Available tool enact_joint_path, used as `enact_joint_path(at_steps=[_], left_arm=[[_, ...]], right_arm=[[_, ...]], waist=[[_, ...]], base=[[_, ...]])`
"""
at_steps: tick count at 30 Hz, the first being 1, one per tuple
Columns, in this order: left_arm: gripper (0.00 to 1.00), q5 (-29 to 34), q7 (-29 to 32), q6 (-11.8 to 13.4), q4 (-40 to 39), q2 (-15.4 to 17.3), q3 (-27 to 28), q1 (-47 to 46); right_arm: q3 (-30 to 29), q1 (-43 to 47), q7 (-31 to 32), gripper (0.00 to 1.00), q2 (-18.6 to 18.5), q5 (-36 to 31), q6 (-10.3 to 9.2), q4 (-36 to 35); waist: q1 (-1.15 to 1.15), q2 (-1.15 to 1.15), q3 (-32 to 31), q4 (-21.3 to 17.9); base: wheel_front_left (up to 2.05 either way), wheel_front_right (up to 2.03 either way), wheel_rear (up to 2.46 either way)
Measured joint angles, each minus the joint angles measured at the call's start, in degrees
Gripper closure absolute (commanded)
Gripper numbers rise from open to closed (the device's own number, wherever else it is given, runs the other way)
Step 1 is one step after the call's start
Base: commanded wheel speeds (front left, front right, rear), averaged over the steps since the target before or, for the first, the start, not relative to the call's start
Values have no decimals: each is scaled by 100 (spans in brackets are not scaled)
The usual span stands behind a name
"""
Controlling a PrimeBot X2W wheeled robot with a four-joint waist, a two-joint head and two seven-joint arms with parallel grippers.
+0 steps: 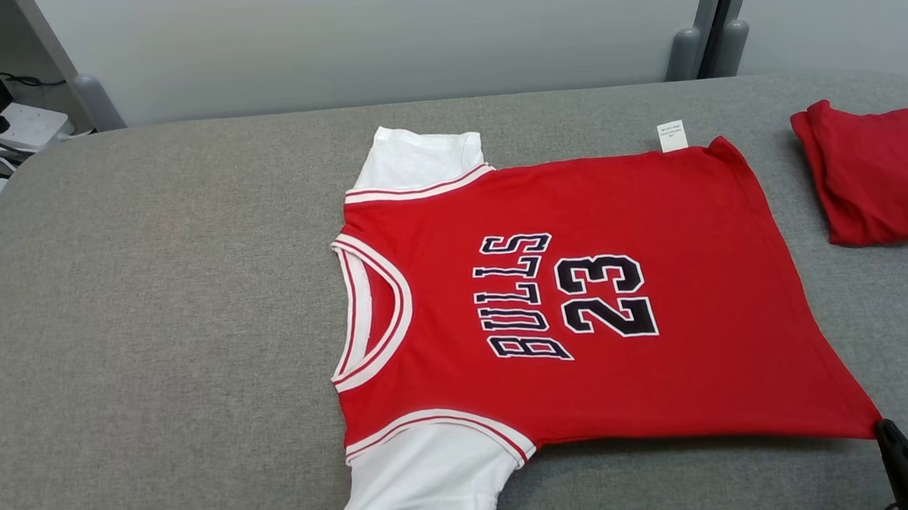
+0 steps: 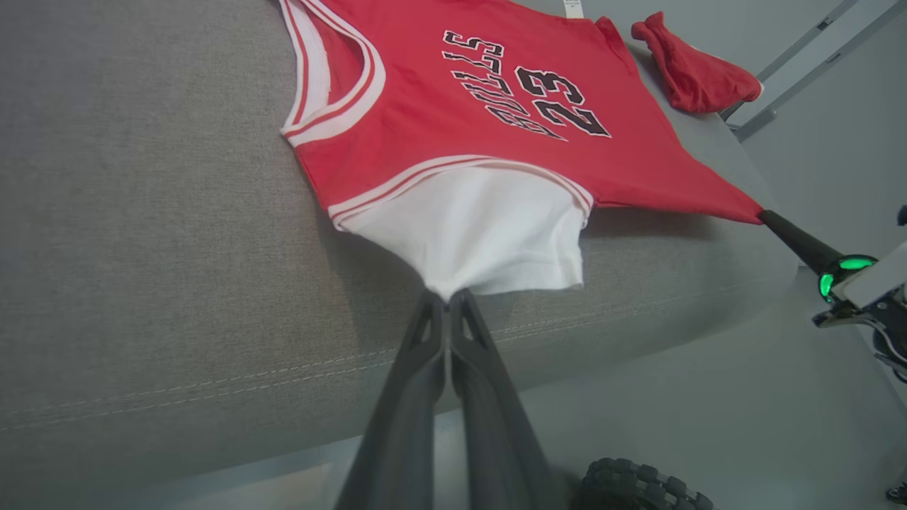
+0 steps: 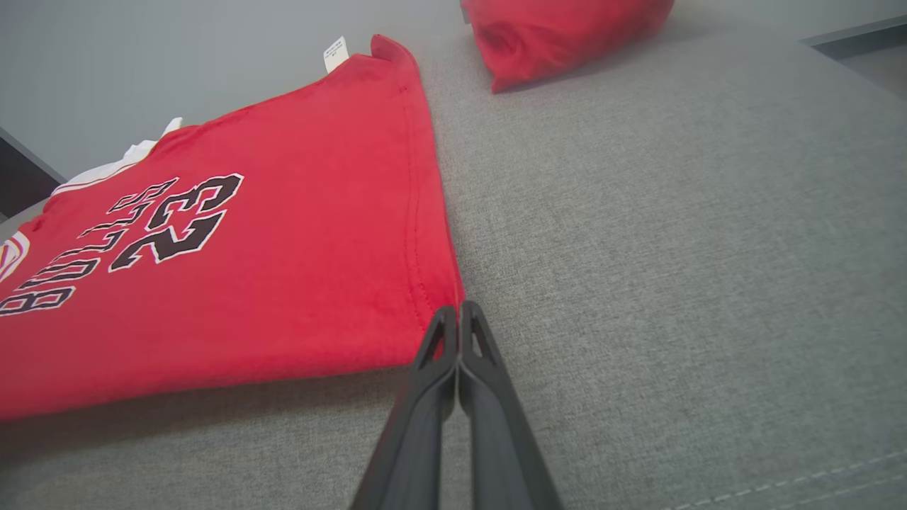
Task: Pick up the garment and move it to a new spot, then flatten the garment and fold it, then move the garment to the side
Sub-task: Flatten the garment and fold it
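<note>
Red fabric with white trim forms the garment (image 1: 606, 293), which lies spread front face up on the grey padded table (image 1: 150, 305). The neck opening points to the robot's left and the hem to its right, so the print "BULLS 23" reads sideways in the head view. One white sleeve lies at the far side. The near sleeve (image 2: 489, 227) lies at the table's near edge. A small white label (image 1: 672, 134) projects from the far edge, beside the far hem corner.

Left gripper (image 2: 446, 296): both fingers are pressed together and clamp the outer corner of the near sleeve. The cloth is drawn to a point at the fingertips.

Right gripper (image 3: 459, 310): both fingers are pressed together on the near hem corner. The left wrist view shows this corner pulled out to a sharp point at the fingertips. A shadow lies under the garment's near edge.

A second red cloth (image 1: 883, 173) sits folded at the far right of the table, apart from the garment. A power strip (image 1: 12, 124) with cables lies beyond the table's far-left corner.
</note>
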Motion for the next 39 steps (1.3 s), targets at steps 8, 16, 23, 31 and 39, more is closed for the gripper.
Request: enact_joint_path(at_steps=[8, 16, 23, 31, 39], left_arm=[[100, 53, -26, 73, -486, 56, 103, -52], [100, -105, -511, -415, 465, -605, 80, -953], [100, 24, -857, -561, 1044, -888, 138, -1848], [100, 320, -1252, -582, 1368, -1011, 312, -2466], [100, 359, -1301, -712, 1985, -1114, 286, -2971]], right_arm=[[-449, 181, 110, 100, -55, 36, 0, -425], [-758, -545, 494, 100, 294, -495, 0, -183], [-1089, -1327, 805, 100, 538, -1059, 0, 129], [-1360, -1753, 1024, 100, 688, -1155, 0, -13], [-1612, -2141, 1304, 100, 834, -1483, 0, 203]], waist=[[0, 0, 205, -16], [0, 0, 488, -106], [0, 0, 725, -77], [0, 0, 895, 5], [0, 0, 1048, 14]], base=[[0, 0, 0], [0, 0, 0], [0, 0, 0], [0, 0, 0], [0, 0, 0]])
